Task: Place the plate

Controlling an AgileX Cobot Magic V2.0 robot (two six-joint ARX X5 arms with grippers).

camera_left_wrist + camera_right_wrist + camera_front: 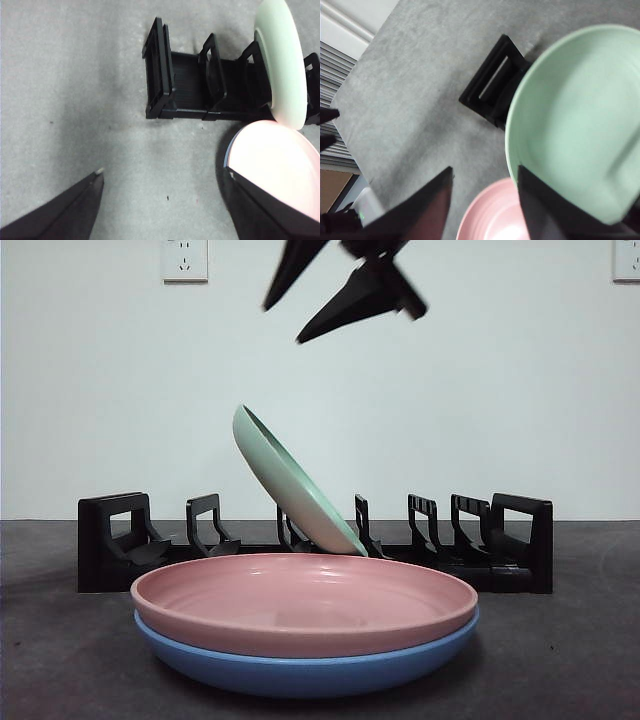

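Leaning in the rack [110, 540], the green plate [290, 485] looks to me still to be placed: its lower edge sits between the middle dividers and its upper rim tips toward the left end, with nothing of mine touching it. Going left to right along the rack in the front view, the end frame and the next slot stand bare, then comes the green plate, then more bare dividers out to the right end frame.

Just in front of the rack, a pink plate [305, 602] lies flat, nested in a blue plate [300, 670], both on the table [60, 660]. I judge the green plate is what comes next, not the pink one on top.

My left pincer [165, 175] is wide open and holds nothing, over bare table beside the rack's end. My right pincer [485, 175] is also parted and holding nothing, high above the green plate; I take it for the dark jaws at the top of the front view.
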